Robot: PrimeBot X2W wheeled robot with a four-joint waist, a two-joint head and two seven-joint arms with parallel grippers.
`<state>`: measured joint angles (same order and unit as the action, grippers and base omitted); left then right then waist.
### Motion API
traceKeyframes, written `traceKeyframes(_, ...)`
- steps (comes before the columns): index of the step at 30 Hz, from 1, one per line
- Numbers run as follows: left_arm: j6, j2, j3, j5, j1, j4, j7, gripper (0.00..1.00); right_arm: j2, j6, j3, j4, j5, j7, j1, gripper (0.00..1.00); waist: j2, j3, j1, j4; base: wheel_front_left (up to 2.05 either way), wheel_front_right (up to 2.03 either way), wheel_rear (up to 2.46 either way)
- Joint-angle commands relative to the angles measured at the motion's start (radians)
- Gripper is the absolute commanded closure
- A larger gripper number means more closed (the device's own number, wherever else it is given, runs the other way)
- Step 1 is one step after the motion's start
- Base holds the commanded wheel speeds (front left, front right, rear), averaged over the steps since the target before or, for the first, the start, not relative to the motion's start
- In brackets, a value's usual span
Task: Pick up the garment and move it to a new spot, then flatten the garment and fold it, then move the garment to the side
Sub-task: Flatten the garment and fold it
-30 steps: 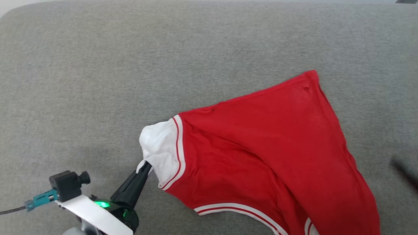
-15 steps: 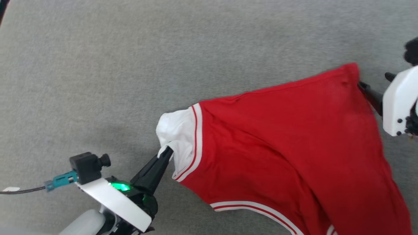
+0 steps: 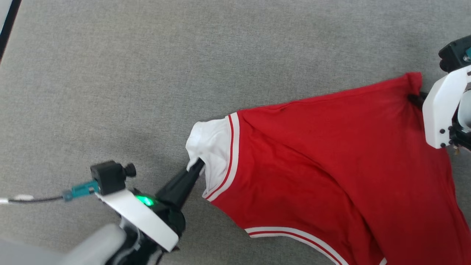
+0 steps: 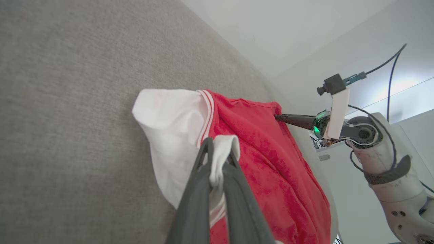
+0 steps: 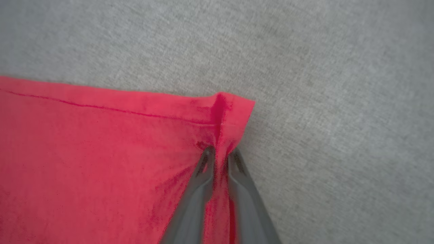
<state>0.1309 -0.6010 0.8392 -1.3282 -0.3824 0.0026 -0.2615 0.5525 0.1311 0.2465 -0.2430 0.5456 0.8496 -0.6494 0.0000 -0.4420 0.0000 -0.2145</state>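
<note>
The garment (image 3: 323,162), a red shirt with a white sleeve (image 3: 208,145) and red-and-white striped trim, lies mostly flat on the grey cushion (image 3: 147,73). My left gripper (image 3: 197,165) is shut on the edge of the white sleeve (image 4: 169,128), whose cloth is pinched between its dark fingers (image 4: 200,189). Far right, my right gripper (image 3: 414,98) is shut on the red hem corner (image 5: 230,108); the cloth (image 5: 101,159) bunches between its fingers (image 5: 203,166). The left wrist view also shows the right gripper (image 4: 276,117) at that corner. The number patch is hidden.
The grey fabric cushion (image 5: 322,84) spreads under and beyond the shirt, with free room to the left and the far side. A dark edge (image 3: 7,33) marks the upper left corner. A pale wall (image 4: 271,27) rises behind the cushion in the left wrist view.
The head camera has shifted, so the whole picture slid. The right gripper has come into view holding the red hem corner. The left gripper stays shut and the right has closed on the shirt, which looks more stretched.
</note>
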Motion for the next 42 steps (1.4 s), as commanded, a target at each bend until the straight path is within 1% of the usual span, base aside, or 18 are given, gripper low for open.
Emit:
traceKeyframes(1, -0.001, -0.010, 0.006, -0.016, -0.033, 0.009, -0.005, 1.00, -0.007, -0.001, 0.004, -0.026, -0.008, -0.019, -0.003, 1.00, 0.0000, 0.007, 0.0000, 0.009, 0.00, 0.00, 0.00)
traceKeyframes(3, -0.001, -0.026, 0.016, -0.026, -0.081, 0.032, -0.005, 1.00, -0.003, -0.001, -0.014, -0.030, -0.015, -0.066, -0.041, 1.00, 0.0000, 0.013, 0.0000, 0.023, 0.00, 0.00, 0.00)
traceKeyframes(6, -0.001, -0.048, 0.008, -0.078, -0.166, 0.065, -0.005, 1.00, -0.021, -0.001, -0.052, -0.055, -0.026, -0.137, -0.100, 1.00, 0.0000, 0.019, 0.0000, 0.051, 0.00, 0.00, 0.00)
traceKeyframes(9, -0.001, -0.067, -0.011, -0.133, -0.268, 0.091, 0.015, 1.00, -0.041, -0.001, -0.102, -0.095, -0.068, -0.201, -0.162, 1.00, 0.0000, 0.015, 0.0000, 0.082, 0.00, 0.00, 0.00)
traceKeyframes(11, -0.001, -0.089, -0.032, -0.160, -0.343, 0.118, 0.042, 1.00, -0.059, -0.001, -0.140, -0.121, -0.092, -0.233, -0.219, 1.00, 0.0000, 0.006, 0.0000, 0.107, 0.00, 0.00, 0.00)
traceKeyframes(15, -0.001, -0.111, -0.094, -0.215, -0.506, 0.205, 0.096, 1.00, -0.118, -0.001, -0.241, -0.184, -0.144, -0.304, -0.347, 1.00, 0.0000, -0.019, 0.0000, 0.156, 0.00, 0.00, 0.00)
traceKeyframes(16, -0.001, -0.111, -0.094, -0.215, -0.506, 0.205, 0.096, 1.00, -0.118, -0.001, -0.241, -0.184, -0.144, -0.304, -0.347, 1.00, 0.0000, -0.019, 0.0000, 0.156, 0.00, 0.00, 0.00)
traceKeyframes(21, -0.001, -0.106, -0.192, -0.257, -0.718, 0.349, 0.124, 1.00, -0.187, -0.001, -0.332, -0.248, -0.219, -0.418, -0.517, 1.00, 0.0000, -0.049, 0.0000, 0.202, 0.00, 0.00, 0.00)
traceKeyframes(26, -0.002, -0.105, -0.249, -0.230, -0.912, 0.452, 0.125, 1.00, -0.248, -0.003, -0.409, -0.312, -0.291, -0.542, -0.671, 1.00, 0.0000, -0.059, 0.0000, 0.234, 0.00, 0.00, 0.00)
traceKeyframes(31, -0.002, -0.101, -0.287, -0.218, -1.064, 0.508, 0.116, 1.00, -0.292, -0.003, -0.462, -0.371, -0.366, -0.654, -0.784, 1.00, 0.0000, -0.051, 0.0000, 0.249, 0.00, 0.00, 0.00)
traceKeyframes(33, -0.002, -0.094, -0.305, -0.233, -1.099, 0.515, 0.110, 1.00, -0.301, -0.004, -0.483, -0.394, -0.387, -0.697, -0.809, 1.00, 0.0000, -0.043, 0.0000, 0.250, 0.00, 0.00, 0.00)
traceKeyframes(36, -0.002, -0.093, -0.304, -0.236, -1.104, 0.485, 0.121, 1.00, -0.314, -0.004, -0.490, -0.433, -0.387, -0.721, -0.815, 1.00, 0.0000, -0.030, 0.0000, 0.245, 0.00, 0.00, 0.00)
traceKeyframes(39, -0.002, -0.090, -0.299, -0.254, -1.038, 0.444, 0.121, 1.00, -0.308, -0.004, -0.480, -0.461, -0.376, -0.726, -0.783, 1.00, 0.0000, -0.022, 0.0000, 0.236, 0.00, 0.00, 0.00)
traceKeyframes(42, -0.002, -0.090, -0.287, -0.278, -0.930, 0.380, 0.118, 1.00, -0.302, -0.003, -0.439, -0.479, -0.349, -0.715, -0.708, 1.00, 0.0000, -0.005, 0.0000, 0.230, 0.00, 0.00, 0.00)
